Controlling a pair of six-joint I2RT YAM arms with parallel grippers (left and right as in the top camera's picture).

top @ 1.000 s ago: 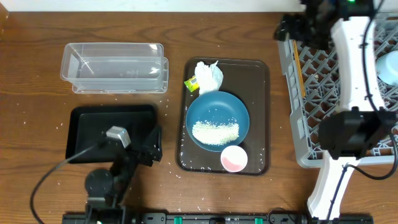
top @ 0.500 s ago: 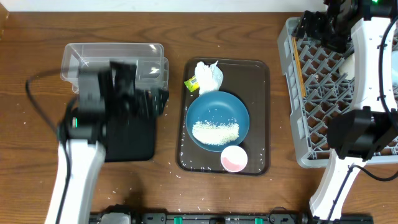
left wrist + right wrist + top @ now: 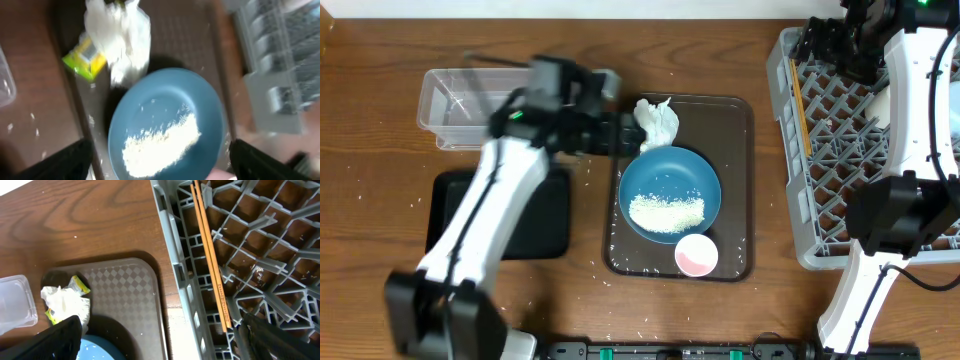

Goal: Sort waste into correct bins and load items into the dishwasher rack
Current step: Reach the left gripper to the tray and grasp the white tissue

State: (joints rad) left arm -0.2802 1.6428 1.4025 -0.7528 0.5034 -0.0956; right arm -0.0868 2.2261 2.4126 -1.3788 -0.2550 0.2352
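The left fingers (image 3: 70, 161) are spread wide and grasp nothing. They hang above the left edge of the brown tray (image 3: 732, 150), close to the tissue (image 3: 657, 120). The right fingers (image 3: 56, 340) are likewise released and empty, above the left wall of the grey rack (image 3: 840, 170).

Position of items:
- The blue dish (image 3: 670, 185) sits on the brown tray and holds the heap of rice (image 3: 667, 212).
- The tissue lies at the tray's rear left corner, with the yellow-green wrapper (image 3: 85, 59) touching it.
- The pink cup (image 3: 696, 254) stands on the tray, just beside the dish.
- The chopsticks (image 3: 212, 255) lie side by side in the rack, along its left wall.
- The clear tub (image 3: 460, 100) stands at the rear left of the worktop (image 3: 380, 150). The black tray (image 3: 548, 220) lies in front of it, partly under the left arm
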